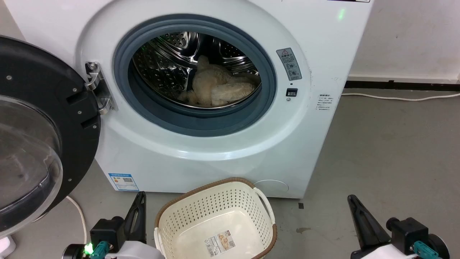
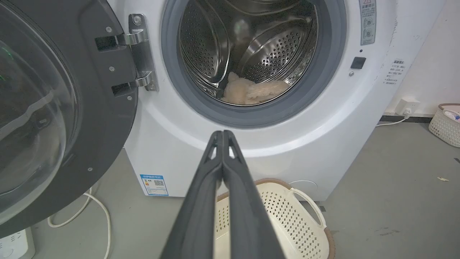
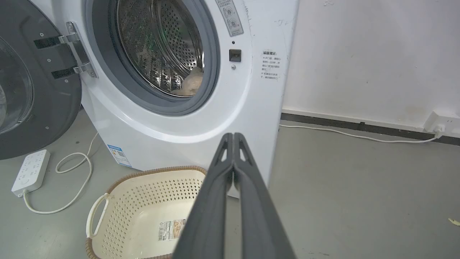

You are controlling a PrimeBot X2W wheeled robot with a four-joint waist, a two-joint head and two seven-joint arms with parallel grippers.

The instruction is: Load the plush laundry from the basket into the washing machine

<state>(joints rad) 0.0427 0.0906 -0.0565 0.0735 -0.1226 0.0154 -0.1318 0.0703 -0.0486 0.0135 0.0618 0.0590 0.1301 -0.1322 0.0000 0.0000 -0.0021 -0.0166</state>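
Left gripper (image 2: 222,135) and right gripper (image 3: 233,136) had fingers pressed together, empty.
Basket (image 1: 215,208) sat at 6 o'clock; plush toy (image 1: 215,88) lay inside the open washer (image 1: 201,151) at 12.

**Washer station: positions as found**

1. We log the washing machine (image 1: 215,151) at the far centre, with a wall (image 1: 406,36) behind it to the right.
2. Its door (image 1: 43,144) hangs open on the left.
3. The plush laundry (image 1: 215,88) lies at the bottom of the drum (image 1: 161,61).
4. The basket (image 1: 215,205) stands on the floor (image 1: 377,151) just before the machine, on the near side.
5. Our left gripper (image 1: 141,197) is just left of the basket, and our right gripper (image 1: 351,198) is well apart to its right.
6. A power strip (image 3: 30,172) lies on the floor at the left, beneath the door.
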